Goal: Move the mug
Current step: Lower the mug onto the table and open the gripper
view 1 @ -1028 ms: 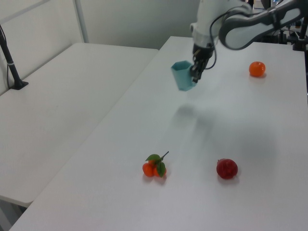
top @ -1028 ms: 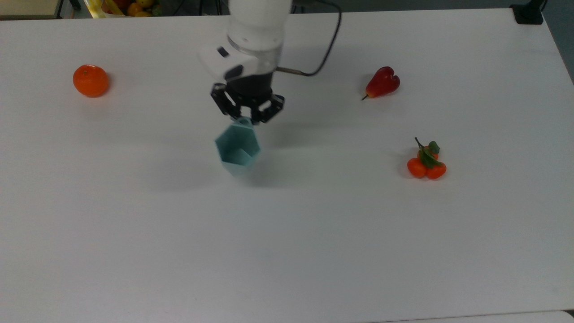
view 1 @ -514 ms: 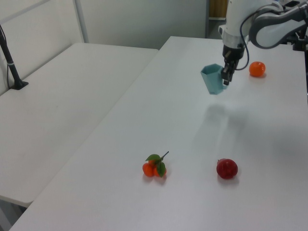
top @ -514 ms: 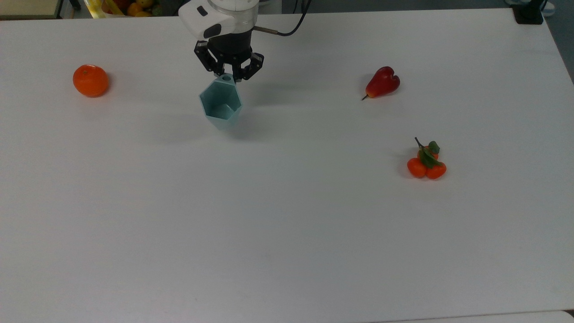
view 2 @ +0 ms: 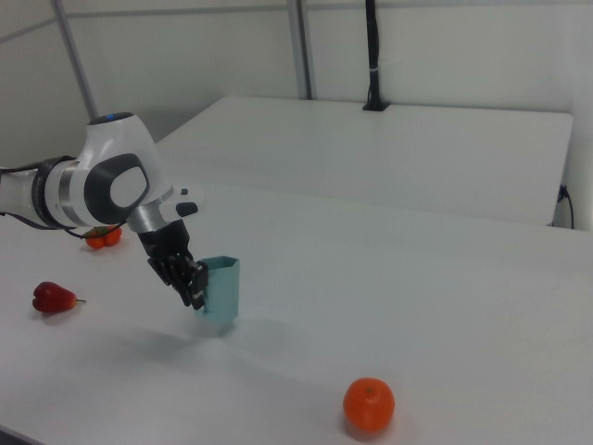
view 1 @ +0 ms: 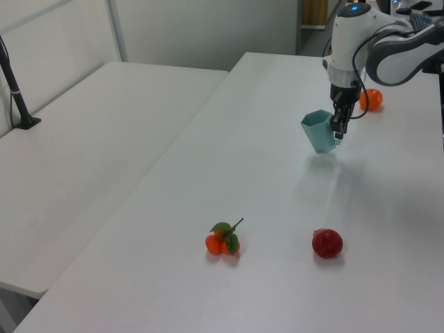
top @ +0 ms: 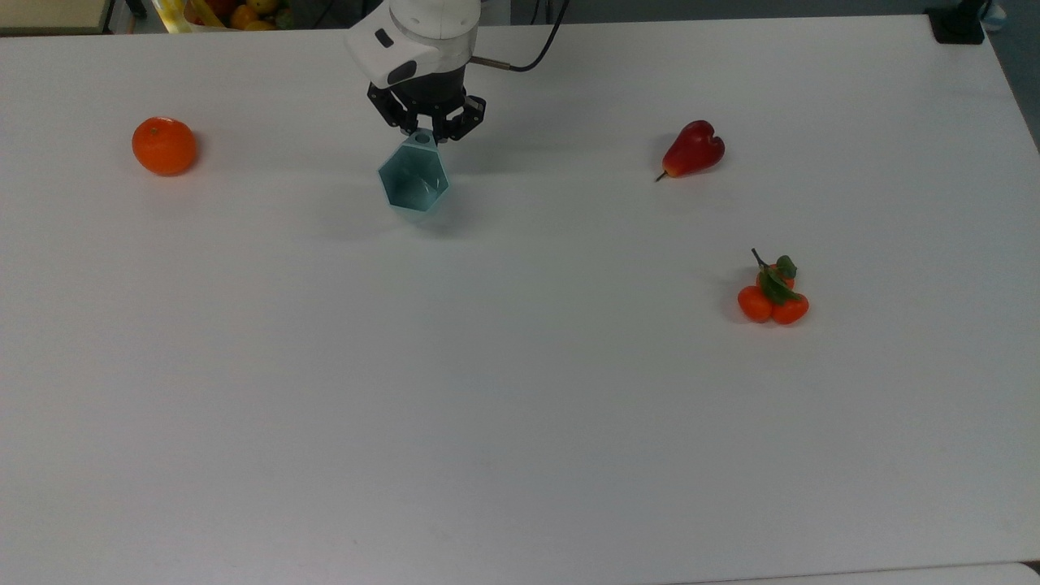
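Gripper [top: 426, 135] is clamped on the mug [top: 413, 183] by its small tab handle, jaws closed down to the tab's thickness, nothing else in them. Mug hangs directly off the fingertips, open mouth up, body close to upright with a slight tilt; in the right view [view 2: 220, 289] its base sits at or just above the table [top: 520, 406], can't tell if it's touching. Shadow lies right under it. 1 orange [top: 164, 146] is well off to the top view's left of the jaws, 1 red pear-shaped fruit [top: 693, 149] well off to the top view's right, roughly level with the gripper. Cluster of small orange fruits with leaves [top: 773, 296] is further out past the red fruit, toward the top view's lower right. Black cable [top: 536, 57] trails off the wrist.
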`<state>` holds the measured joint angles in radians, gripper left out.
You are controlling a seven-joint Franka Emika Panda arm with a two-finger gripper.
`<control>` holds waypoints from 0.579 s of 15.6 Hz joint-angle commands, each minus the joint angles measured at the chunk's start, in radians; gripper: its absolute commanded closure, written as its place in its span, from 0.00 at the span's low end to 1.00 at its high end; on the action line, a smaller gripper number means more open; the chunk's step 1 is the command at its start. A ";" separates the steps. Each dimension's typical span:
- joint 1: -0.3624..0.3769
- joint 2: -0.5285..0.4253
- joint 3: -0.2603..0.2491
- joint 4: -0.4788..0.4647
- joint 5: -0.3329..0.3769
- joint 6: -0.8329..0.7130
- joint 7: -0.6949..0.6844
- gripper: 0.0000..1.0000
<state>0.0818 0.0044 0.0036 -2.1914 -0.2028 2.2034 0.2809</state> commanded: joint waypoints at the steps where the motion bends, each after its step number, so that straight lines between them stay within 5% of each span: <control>1: 0.007 -0.023 0.001 -0.025 -0.004 -0.002 0.001 0.79; 4: 0.007 -0.023 0.003 -0.024 -0.006 -0.036 -0.005 0.73; 8: 0.019 -0.021 0.003 -0.024 -0.006 -0.083 -0.008 0.24; 9: 0.021 -0.021 0.004 -0.022 -0.006 -0.097 -0.009 0.22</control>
<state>0.0859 0.0056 0.0068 -2.2000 -0.2028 2.1487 0.2808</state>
